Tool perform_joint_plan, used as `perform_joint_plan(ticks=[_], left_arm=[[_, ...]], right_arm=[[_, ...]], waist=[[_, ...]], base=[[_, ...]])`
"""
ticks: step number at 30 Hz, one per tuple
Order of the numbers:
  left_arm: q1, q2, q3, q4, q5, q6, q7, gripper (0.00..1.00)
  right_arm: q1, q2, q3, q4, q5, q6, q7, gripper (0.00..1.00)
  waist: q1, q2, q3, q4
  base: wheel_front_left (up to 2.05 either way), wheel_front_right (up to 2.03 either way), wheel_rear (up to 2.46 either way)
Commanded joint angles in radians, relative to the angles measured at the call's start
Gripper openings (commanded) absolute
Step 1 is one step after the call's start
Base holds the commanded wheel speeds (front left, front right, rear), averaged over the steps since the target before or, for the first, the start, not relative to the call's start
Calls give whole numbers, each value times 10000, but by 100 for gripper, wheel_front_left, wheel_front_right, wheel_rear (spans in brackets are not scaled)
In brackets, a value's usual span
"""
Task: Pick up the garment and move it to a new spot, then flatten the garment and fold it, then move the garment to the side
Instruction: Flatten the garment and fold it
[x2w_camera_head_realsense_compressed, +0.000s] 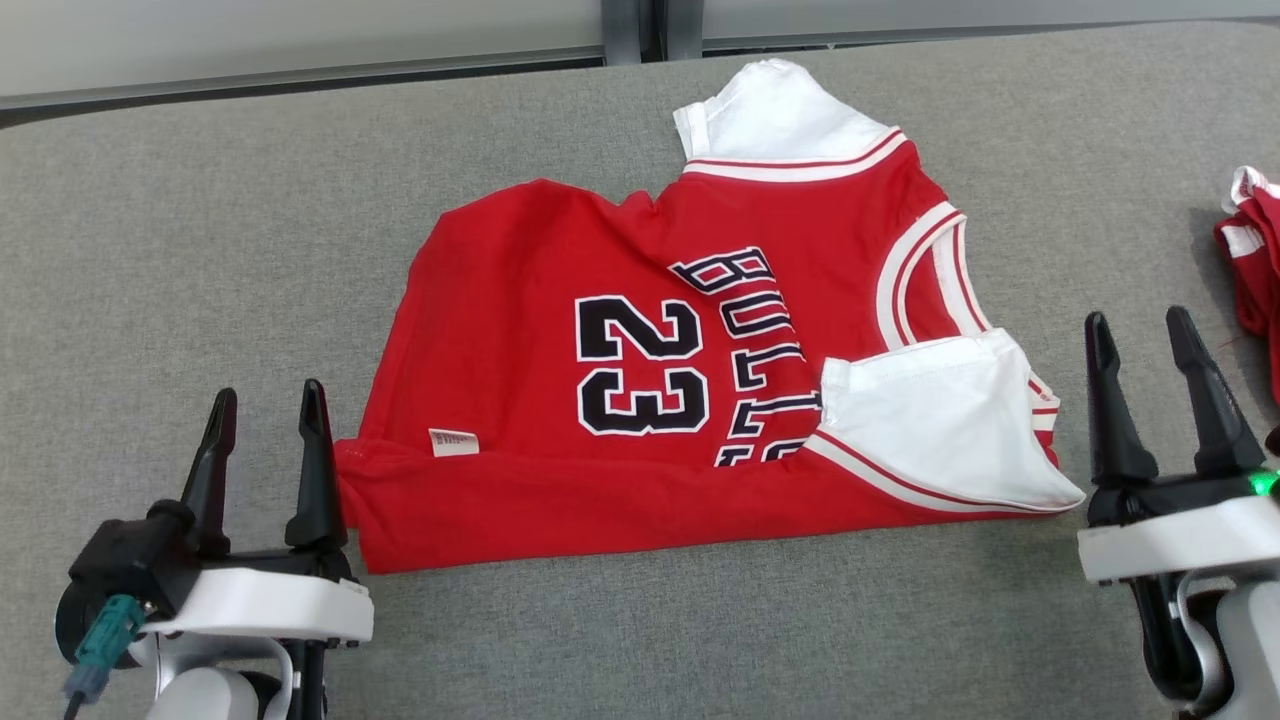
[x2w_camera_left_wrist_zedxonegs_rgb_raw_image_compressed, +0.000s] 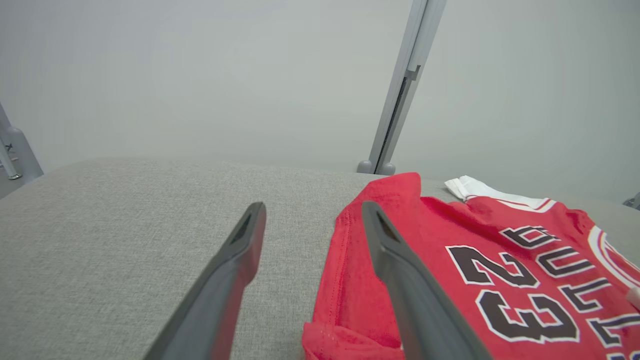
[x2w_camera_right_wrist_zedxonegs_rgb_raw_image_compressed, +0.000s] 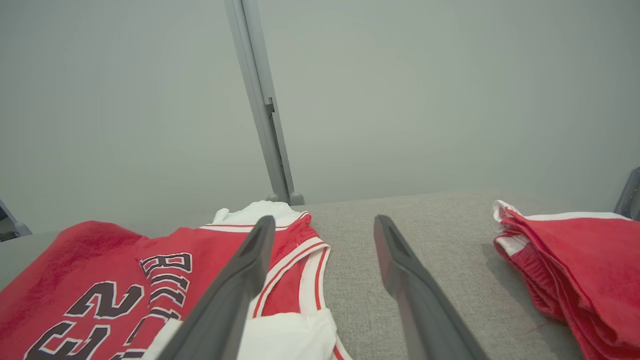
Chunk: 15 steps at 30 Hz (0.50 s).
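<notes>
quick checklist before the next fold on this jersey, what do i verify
1. left gripper jaws open, nothing held: ok
2. right gripper jaws open, nothing held: ok
3. near edge of the jersey turned over along its length: ok
4. jersey lying smooth: not ok, its far edge is puckered beside the far white sleeve
5. second red garment lying apart from the jersey: ok
6. bare table beyond the jersey for the fold: ok
</notes>
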Motion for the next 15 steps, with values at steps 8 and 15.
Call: perform_joint_plan(ticks=[8, 15], left_arm=[[1208, -296, -51, -430, 713, 463, -427, 100], [1722, -465, -213, -67, 795, 427, -467, 100]], right_arm=[[1911, 613, -437, -1438, -1441, 0, 395, 100], [2787, 898, -340, -2221, -1579, 0, 841, 100]], waist=[[0, -1, -591, -24], [0, -1, -941, -62]], base=[[0, 0, 0], [0, 0, 0]])
